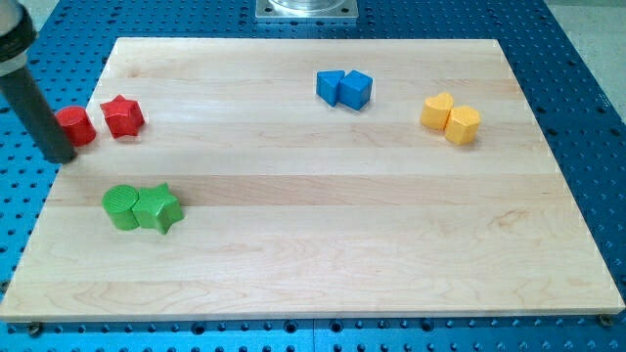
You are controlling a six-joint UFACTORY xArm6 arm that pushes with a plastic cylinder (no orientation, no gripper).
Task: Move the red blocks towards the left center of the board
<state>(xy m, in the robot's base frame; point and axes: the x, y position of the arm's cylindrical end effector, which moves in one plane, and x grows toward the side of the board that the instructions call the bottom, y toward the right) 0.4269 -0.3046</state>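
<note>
Where the board [293,244] meets its left edge, my tip [63,156] seemingly touching red cylinder [75,126], red star [122,115] just beside, no pincer fitted, nothing held.

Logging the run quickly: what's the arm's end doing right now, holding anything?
No gripper: my tip holds nothing; it sits at the board's left edge, just left of the red cylinder.

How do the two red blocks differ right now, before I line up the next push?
Shape: the red round block looks like a cylinder, while the red star block has points.
Place: the round one sits at the board's left edge; the star lies further in, to its right.
Contact: my tip is right against the round block's lower left, but apart from the star.
Both are the same red, similar in size, with a small gap between them.
</note>
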